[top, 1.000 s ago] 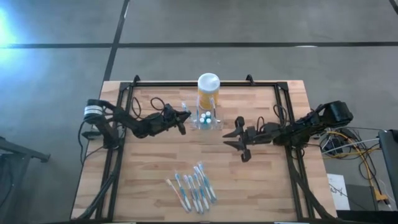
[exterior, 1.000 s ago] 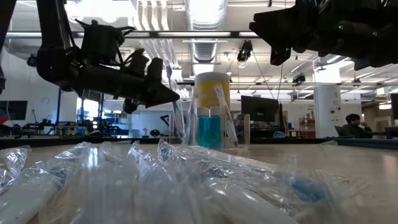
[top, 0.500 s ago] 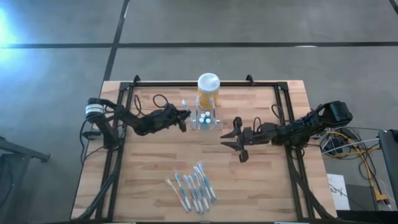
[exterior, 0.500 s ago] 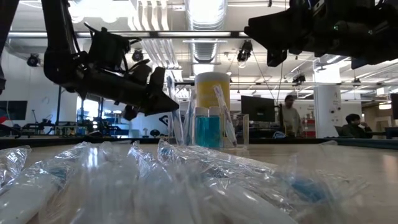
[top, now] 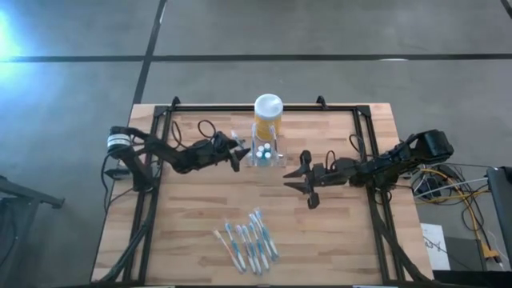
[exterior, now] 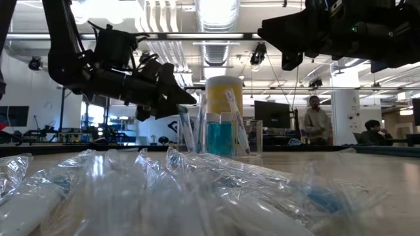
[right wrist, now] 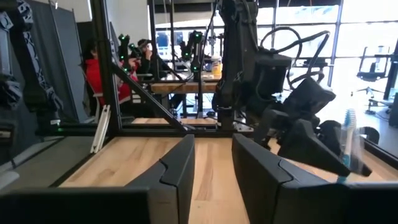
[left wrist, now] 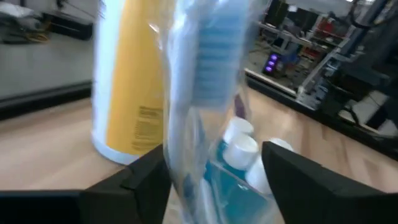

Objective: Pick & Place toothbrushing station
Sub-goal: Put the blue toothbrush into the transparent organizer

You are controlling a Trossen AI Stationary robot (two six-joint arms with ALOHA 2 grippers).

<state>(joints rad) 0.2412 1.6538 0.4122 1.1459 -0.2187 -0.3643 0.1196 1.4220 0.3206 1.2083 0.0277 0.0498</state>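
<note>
My left fingers (top: 237, 152) are spread around a wrapped toothbrush (left wrist: 202, 93), just beside the toothbrushing station (top: 266, 154), which stands on the counter (top: 336, 232) against the yellow jar (top: 267, 116). My right fingers (top: 299, 178) hover nearby with a small gap between them, holding nothing.

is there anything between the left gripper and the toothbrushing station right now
Only a wrapped toothbrush. It stands between the open fingers of the left gripper, at the left side of the toothbrushing station. Nothing else visible lies between them.
</note>
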